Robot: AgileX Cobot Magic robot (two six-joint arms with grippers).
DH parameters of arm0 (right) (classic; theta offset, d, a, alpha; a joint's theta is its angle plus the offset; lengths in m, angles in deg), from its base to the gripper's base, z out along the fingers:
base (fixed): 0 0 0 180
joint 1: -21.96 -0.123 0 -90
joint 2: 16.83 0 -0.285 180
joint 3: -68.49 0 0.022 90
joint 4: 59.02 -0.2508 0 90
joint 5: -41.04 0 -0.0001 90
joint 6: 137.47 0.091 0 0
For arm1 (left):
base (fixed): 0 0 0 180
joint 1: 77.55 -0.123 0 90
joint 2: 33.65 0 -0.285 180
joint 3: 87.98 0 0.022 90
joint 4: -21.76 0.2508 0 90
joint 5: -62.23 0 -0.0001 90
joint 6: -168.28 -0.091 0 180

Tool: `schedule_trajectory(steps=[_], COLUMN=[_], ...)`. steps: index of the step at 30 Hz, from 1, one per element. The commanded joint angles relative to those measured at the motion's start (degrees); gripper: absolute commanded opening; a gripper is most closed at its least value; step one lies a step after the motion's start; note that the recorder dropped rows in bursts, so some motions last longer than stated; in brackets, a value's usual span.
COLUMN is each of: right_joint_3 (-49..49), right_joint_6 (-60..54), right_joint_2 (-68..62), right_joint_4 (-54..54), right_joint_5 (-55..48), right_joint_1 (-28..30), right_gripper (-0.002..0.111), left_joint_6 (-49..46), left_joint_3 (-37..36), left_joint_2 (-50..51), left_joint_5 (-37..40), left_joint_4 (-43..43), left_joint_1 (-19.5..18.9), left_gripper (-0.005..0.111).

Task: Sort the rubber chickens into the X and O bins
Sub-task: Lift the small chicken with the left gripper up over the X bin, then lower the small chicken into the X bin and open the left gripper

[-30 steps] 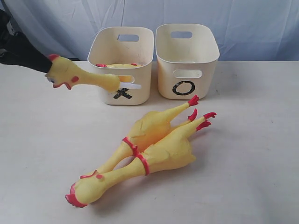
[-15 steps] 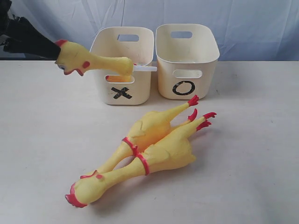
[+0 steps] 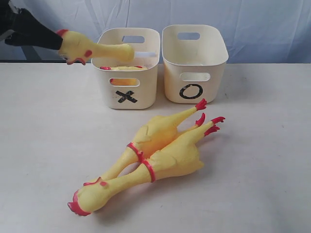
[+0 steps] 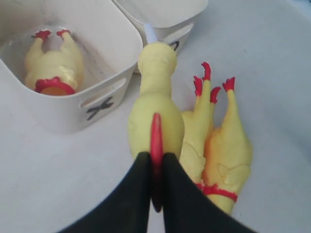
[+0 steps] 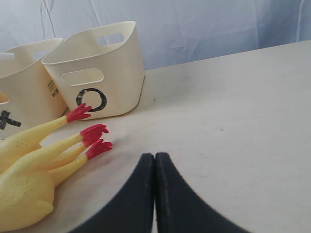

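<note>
My left gripper [image 3: 59, 40] [image 4: 155, 158] is shut on the red comb of the loose head-and-neck piece [image 3: 97, 50] [image 4: 155, 97]. It holds the piece level in the air, with the neck end over the near left rim of the X bin [image 3: 127, 92] [image 4: 73, 114]. A headless chicken body [image 4: 53, 68] [image 3: 124, 68] lies inside that bin. The O bin [image 3: 194, 73] [image 5: 97, 73] stands to its right. Two whole rubber chickens [image 3: 155, 133] [image 3: 165, 162] lie side by side on the table, feet toward the bins. My right gripper [image 5: 155, 156] is shut and empty, well above the table, off to the right of them.
Bare cream tabletop [image 3: 262, 160] stretches right of the two chickens and in front of them. A pale blue cloth backdrop [image 3: 252, 29] hangs behind the bins. A white stem [image 3: 146, 53] sticks out of the held piece's neck end.
The left gripper has carried the head-and-neck piece up and to the right, from in front of the X bin's wall to over its rim. The right gripper has stayed put.
</note>
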Motion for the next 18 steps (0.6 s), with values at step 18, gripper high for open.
schedule_trajectory(steps=[18], right_joint_3=[0.06], right_joint_6=[-0.19], right_joint_2=[0.22], right_joint_4=[0.05], right_joint_5=[0.55], right_joint_1=[-0.11], right_gripper=[-0.001], left_joint_6=[-9.45], left_joint_3=[0.15], left_joint_2=[9.74], left_joint_5=[-21.51], left_joint_4=[-17.3], left_joint_1=[0.31], left_gripper=[0.0])
